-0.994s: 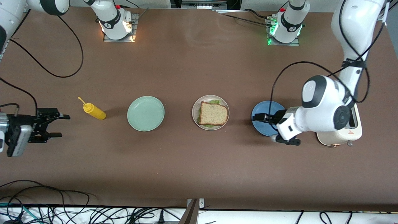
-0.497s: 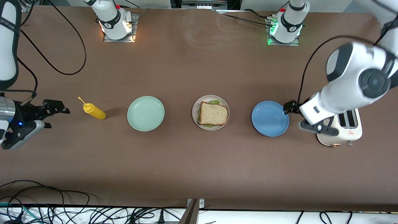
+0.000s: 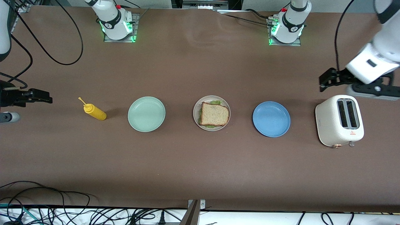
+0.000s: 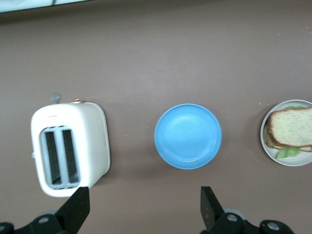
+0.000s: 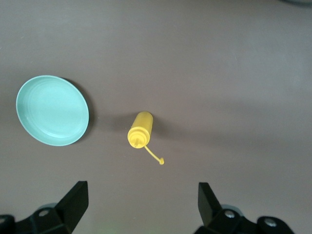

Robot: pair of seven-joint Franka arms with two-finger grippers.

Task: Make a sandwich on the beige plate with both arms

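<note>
Two black two-finger hands, both wide open and empty: left hand (image 3: 325, 82) over the tabletop (image 3: 200, 175) edge by the white toaster (image 3: 339, 120), right hand (image 3: 37, 96) at the other end. Tan bread sandwich with green lettuce (image 3: 214, 114) sits on the round beige plate (image 3: 196, 109), mid-tabletop.

The table (image 3: 187, 162) had a matt brown surface, smooth like paper or felt. The beige plate (image 3: 196, 107), green plate (image 3: 146, 114) and blue plate (image 3: 271, 119) looked like smooth satin plastic, while the bread (image 3: 214, 114) was rough and grainy. At the frame's right, the cream toaster (image 3: 339, 125) looked faintly glossy; the yellow bottle (image 3: 94, 112) looked like soft plastic.
</note>
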